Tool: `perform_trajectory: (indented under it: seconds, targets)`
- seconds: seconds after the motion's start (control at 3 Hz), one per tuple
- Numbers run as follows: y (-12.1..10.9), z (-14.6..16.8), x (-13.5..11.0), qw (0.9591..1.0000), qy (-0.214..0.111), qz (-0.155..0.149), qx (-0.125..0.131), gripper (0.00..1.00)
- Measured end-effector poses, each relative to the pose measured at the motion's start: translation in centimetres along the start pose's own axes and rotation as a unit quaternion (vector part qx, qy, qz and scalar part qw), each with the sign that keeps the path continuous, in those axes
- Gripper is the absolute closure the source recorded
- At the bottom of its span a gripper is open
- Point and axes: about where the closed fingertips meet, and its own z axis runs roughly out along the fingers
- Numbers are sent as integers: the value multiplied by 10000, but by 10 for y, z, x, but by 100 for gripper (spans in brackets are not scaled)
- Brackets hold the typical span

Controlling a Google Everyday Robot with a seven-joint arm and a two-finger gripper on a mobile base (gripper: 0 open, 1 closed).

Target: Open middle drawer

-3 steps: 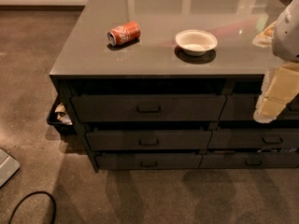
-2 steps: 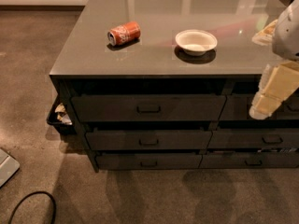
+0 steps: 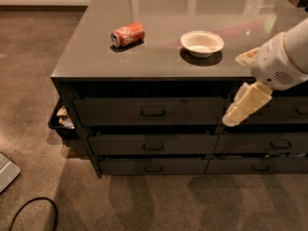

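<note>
Since 1 second ago our gripper (image 3: 246, 104) has swung leftward, from well to the right of the white bowl (image 3: 202, 43) to a spot below it and only a little to its right. It hangs in front of the top row of drawer fronts. It is open, and nothing shows in it.

The middle drawer (image 3: 153, 141) is shut. It sits below the bowl and somewhat to its left, 2 fronts down, with its small handle (image 3: 153, 147) at the centre of the front.

We judge the main danger to be taking the wrong front. The gripper is level with the top drawer (image 3: 149, 110), below the bowl and a little to its right, so a straight reach would meet that one. A second mid-height drawer (image 3: 262, 143), below and right of the bowl, lies closer to the gripper and could be mistaken for ours.

The handle is small and dark against a dark front, so a slightly high or low approach could slide off it or jam against the panel. Coming down too near the counter (image 3: 96, 57) edge under the bowl could knock the arm on the overhang.
</note>
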Motion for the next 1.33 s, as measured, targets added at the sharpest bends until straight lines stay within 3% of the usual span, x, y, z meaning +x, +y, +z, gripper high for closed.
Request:
perform_trajectory:
  seconds: [0.33, 0.67, 1.33]
  targets:
    - [-10, 53, 3, 9991, -369, 184, -54, 0]
    - [-16, 108, 15, 9973, -519, 449, -268, 0]
    - [-5, 190, 34, 9923, -587, 757, -788, 0]
